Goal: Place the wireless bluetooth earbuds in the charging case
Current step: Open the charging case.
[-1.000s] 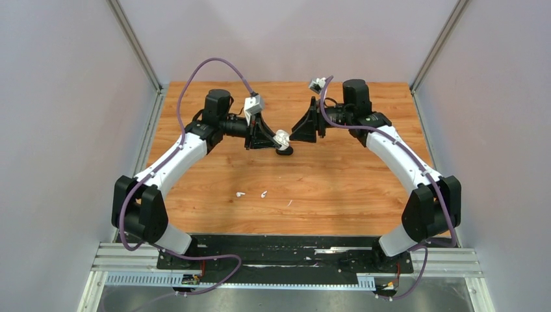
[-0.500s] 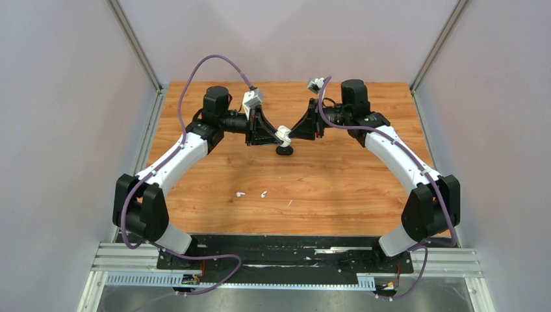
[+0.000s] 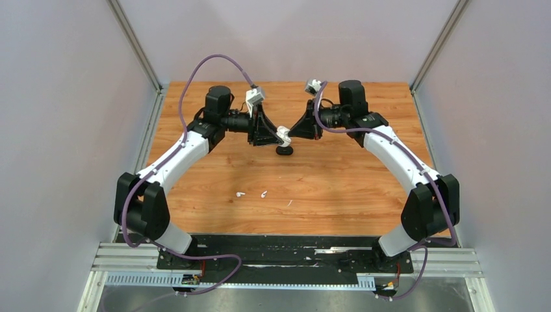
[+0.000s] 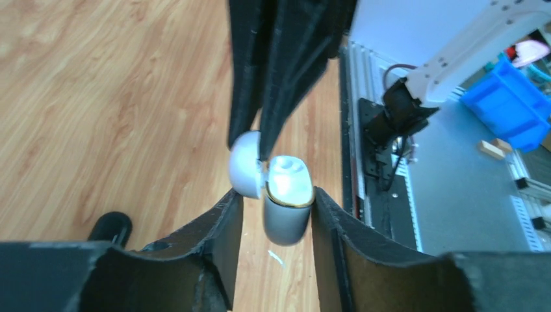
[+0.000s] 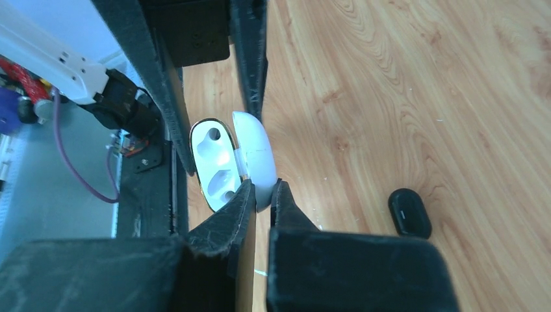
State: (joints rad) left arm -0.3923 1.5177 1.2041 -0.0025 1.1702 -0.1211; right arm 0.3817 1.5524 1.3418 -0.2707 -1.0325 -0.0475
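Note:
The white charging case (image 3: pixel 282 135) hangs in mid-air over the back middle of the table, lid swung open. My right gripper (image 5: pixel 262 188) is shut on the lid (image 5: pixel 255 153). Beside it the case body (image 5: pixel 213 162) shows two empty sockets. My left gripper (image 4: pixel 274 198) stands open around the body (image 4: pixel 288 214): the right finger touches it, a gap shows on the left, and the lid (image 4: pixel 245 166) sits over the left finger's tip. In the top view both grippers, left (image 3: pixel 278 135) and right (image 3: pixel 288 134), meet at the case. Two earbuds (image 3: pixel 240 194) (image 3: pixel 264 193) lie on the wood nearer the bases.
A small black oval object (image 3: pixel 284 151) lies on the table just under the case, seen too in the right wrist view (image 5: pixel 409 212). A thin white fleck (image 3: pixel 290 203) lies right of the earbuds. Grey walls close in the table's sides.
My right gripper has closed onto the lid, which now stands open. The left jaws have widened around the case body. Both grippers have stayed at about the same height.

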